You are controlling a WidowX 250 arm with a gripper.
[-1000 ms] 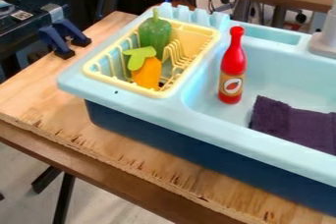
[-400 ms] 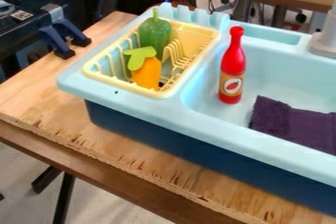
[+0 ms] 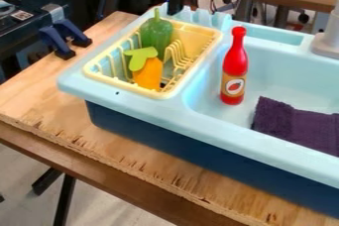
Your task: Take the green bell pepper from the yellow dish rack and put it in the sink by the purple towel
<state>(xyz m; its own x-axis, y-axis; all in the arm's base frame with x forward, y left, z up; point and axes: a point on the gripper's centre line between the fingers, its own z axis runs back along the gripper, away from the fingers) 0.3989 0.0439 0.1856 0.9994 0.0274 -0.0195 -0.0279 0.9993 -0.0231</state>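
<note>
Pepper: green, stem up, at the far end of the rack. The walls seem to do the work of keeping it up—I doubt so round a body would stand as steadily alone.

Gripper: hanging over the rear side of the sink, just behind the pepper in my view. Jaws open, spread apart, nothing between them. Whether they touch the sink's back edge, I cannot tell.

Carrot: orange, nearer end of the rack, leafy top uppermost; probably propped by the slots and low sides.

Rack: yellow, seated on the ledge beside the basin, which presumably keeps it level.

Bottle: red, upright in the basin near the rack side, apparently on its own base—no support seen. Towel: dark purple, lying in the basin to the right of the bottle, bunched up against the near wall.

Sink rests on the wooden surface; two blue clamps sit at its far edge, likely fixing the board.
</note>
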